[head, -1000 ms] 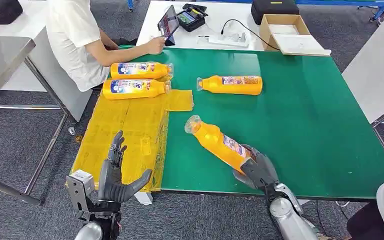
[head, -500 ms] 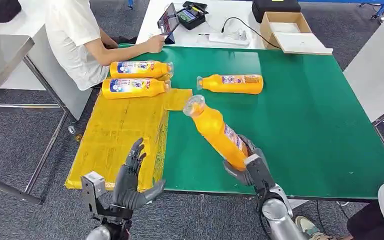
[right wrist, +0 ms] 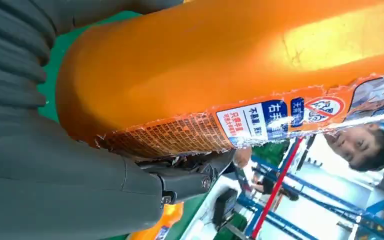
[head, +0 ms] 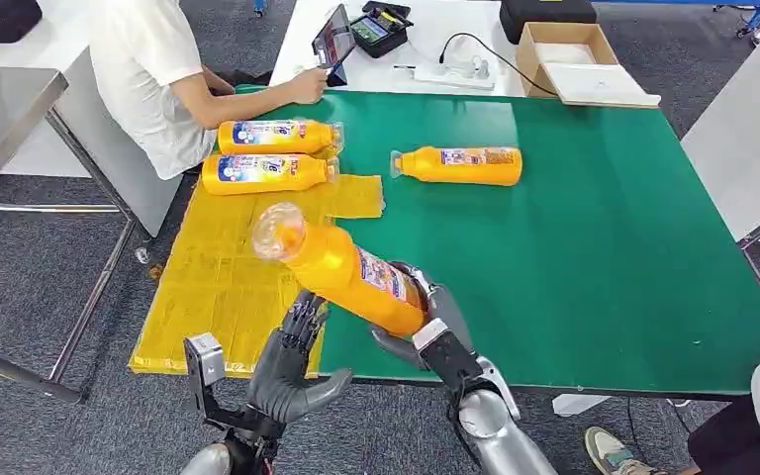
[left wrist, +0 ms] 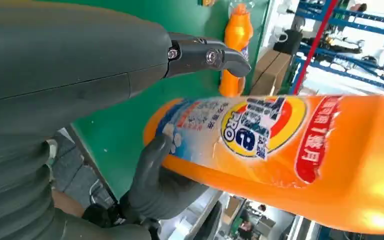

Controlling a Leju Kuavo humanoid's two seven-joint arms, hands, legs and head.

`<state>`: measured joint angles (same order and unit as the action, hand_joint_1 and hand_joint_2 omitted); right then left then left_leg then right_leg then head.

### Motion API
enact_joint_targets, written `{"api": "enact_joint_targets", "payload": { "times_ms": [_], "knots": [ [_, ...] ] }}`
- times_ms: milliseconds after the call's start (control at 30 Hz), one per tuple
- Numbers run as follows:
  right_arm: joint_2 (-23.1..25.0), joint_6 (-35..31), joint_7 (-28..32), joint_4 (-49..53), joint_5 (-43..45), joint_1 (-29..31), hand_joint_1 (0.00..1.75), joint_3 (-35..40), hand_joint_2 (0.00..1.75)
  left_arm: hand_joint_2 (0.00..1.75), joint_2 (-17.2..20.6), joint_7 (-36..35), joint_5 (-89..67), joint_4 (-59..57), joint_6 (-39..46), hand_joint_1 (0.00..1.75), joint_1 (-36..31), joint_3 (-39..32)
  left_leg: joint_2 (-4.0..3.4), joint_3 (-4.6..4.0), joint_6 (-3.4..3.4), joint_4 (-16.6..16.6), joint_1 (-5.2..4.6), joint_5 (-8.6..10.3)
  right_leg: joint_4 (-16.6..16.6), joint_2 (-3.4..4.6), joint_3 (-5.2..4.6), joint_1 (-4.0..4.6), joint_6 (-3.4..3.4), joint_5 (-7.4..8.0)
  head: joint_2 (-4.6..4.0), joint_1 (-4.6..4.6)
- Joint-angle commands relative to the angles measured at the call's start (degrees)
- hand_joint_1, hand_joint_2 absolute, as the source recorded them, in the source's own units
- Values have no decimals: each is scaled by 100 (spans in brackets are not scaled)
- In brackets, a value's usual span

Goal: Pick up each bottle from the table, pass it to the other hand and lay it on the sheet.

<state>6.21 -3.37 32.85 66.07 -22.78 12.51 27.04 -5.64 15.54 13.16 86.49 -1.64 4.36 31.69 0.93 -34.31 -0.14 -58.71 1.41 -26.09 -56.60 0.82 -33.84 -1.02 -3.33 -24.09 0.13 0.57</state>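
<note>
The right hand [head: 433, 327] grasps an orange bottle [head: 341, 267] by its base, raised over the green worktop [head: 604, 237], cap tilted toward the yellow sheet [head: 228, 267]; the left hand [head: 287, 361] waits just beside it, fingers [head: 302, 317] spread, holding nothing.

I count four orange bottles: one lifted bottle [head: 341, 272] at the near edge, two paired bottles [head: 275, 153] lying on the far left, one lone bottle [head: 458, 165] at far centre. One yellow sheet [head: 228, 277], one green table [head: 604, 237], one cardboard box [head: 579, 64], one tablet [head: 334, 42], one seated person [head: 148, 79].
</note>
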Motion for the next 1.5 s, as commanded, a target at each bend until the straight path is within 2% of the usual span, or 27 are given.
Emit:
{"api": "enact_joint_targets", "payload": {
  "times_ms": [33, 167, 333, 367, 467, 500, 533, 567, 733, 867, 933, 1000, 1067, 1100, 1167, 1200, 1433, 1467, 1500],
  "knots": [
    [-4, 48, -46, -353, -196, 406, 175, 758, 175, 175, 121, 25, -73, -369, 5, 0, -315, 217, -15, 11, 6, 5, -2, 0, 3, 4, 6, 1, 11, 2, 0, 0],
    [0, 12, 9, -470, -382, 413, 175, 1030, 175, 175, 25, 289, -532, -276, 370, 0, -379, 136, -14, 19, 8, 9, 0, -1, 6, -1, 14, 5, 15, 0, 0, 0],
    [-5, -4, 19, -465, -384, 394, 175, 1044, 175, 175, 6, 287, -538, -259, 375, 0, -396, 129, -7, 11, 7, 5, 0, 0, 4, -4, 8, 3, 8, 0, 0, 0],
    [-19, 3, 13, -444, -384, 392, 175, 1064, 175, 175, -7, 339, -646, -244, 476, 0, -382, 101, -14, 31, 15, 12, 0, -2, 12, -8, 28, 7, 18, -1, 0, 0],
    [-24, 11, 14, -441, -384, 388, 175, 1088, 175, 175, -25, 338, -651, -230, 481, 0, -386, 90, -7, 6, 7, 3, 0, 1, 3, -3, 4, 2, 7, 1, 0, -2],
    [-37, 21, 14, -433, -393, 375, 175, 1137, 175, 175, -73, 446, -787, -204, 680, 0, -377, 35, -9, 11, 8, 5, 0, 0, 5, -3, 9, 4, 10, 1, 0, -2],
    [-44, 45, 4, -429, -399, 355, 175, 1193, 175, 175, -128, 873, -1479, -136, 1351, 0, -390, -20, -7, 8, 7, 4, 1, 0, 4, -5, 7, 4, 9, 0, 0, 0],
    [-43, 52, 10, -428, -396, 347, 175, 1222, 175, 175, -164, 1016, -1735, -93, 1614, 0, -395, -16, -7, 15, 10, 6, 0, 0, 6, -9, 14, 5, 13, -1, 0, 0],
    [-35, 88, 3, -453, -417, 327, 175, 1447, 175, 175, -257, 869, -897, 120, 1176, 0, -458, -29, -1, 7, 6, 3, 1, 0, 3, -9, 5, 4, 9, -1, 0, 0],
    [-19, 75, -19, -541, -420, 321, 175, 1581, 175, 175, -306, 1375, -795, 280, 1541, 0, -457, -103, -4, 3, 5, 2, 1, 0, 2, -3, 0, 3, 6, 1, 0, 0],
    [-8, 61, -6, -622, -371, 295, 175, 1608, 175, 175, -281, 1292, -340, 476, 1350, 0, -450, -154, -2, 7, 7, 3, 1, 0, 3, -8, 6, 5, 9, -1, 0, 0],
    [-28, 42, 4, -649, -347, 298, 175, 1634, 175, 175, -184, 1107, 235, 536, 789, 0, -495, -106, 0, 11, 7, 5, 2, 0, 5, -12, 10, 5, 11, -2, 0, 0],
    [-51, 31, 64, -664, -386, 336, 175, 1693, 175, 175, -201, 1336, 207, 589, 782, 0, -469, -205, 3, 18, 9, 9, 1, 1, 8, -17, 17, 6, 14, -3, 0, 0],
    [-65, 46, 89, -635, -372, 319, 175, 1702, 175, 175, -187, 1219, 628, 601, 422, 0, -468, -247, 1, 14, 7, 7, 4, 1, 8, -12, 13, 8, 12, -1, 0, -2],
    [-69, 47, 84, -625, -374, 308, 175, 1708, 175, 175, -174, 1214, 646, 599, 404, 0, -471, -269, -5, 5, 5, 3, 2, 0, 4, -2, 1, 4, 7, 1, 0, 0],
    [-94, 67, 96, -569, -369, 287, 175, 1725, 175, 175, -186, 1034, 1031, 568, 86, 0, -460, -299, -6, 16, 8, 8, 1, 0, 7, -6, 12, 5, 12, -1, 0, 0],
    [-87, 436, 187, -648, -209, 361, 175, 1913, 175, 175, -216, 1232, 1186, 431, -532, 0, -486, -365, -1, 8, 5, 5, 1, 1, 4, -8, 6, 4, 9, -1, 0, 0],
    [-84, 459, 187, -724, -201, 397, 175, 1920, 175, 175, -218, 1249, 1200, 408, -645, 14, -495, -357, 2, 8, 5, 5, 2, 2, 5, -10, 5, 5, 8, -1, 0, 0],
    [-80, 471, 192, -729, -191, 408, 175, 1916, 175, 175, -201, 1223, 1230, 397, -742, 166, -506, -318, 4, 14, 7, 8, 1, 2, 8, -16, 12, 5, 11, -2, 0, 0]
  ]
}}
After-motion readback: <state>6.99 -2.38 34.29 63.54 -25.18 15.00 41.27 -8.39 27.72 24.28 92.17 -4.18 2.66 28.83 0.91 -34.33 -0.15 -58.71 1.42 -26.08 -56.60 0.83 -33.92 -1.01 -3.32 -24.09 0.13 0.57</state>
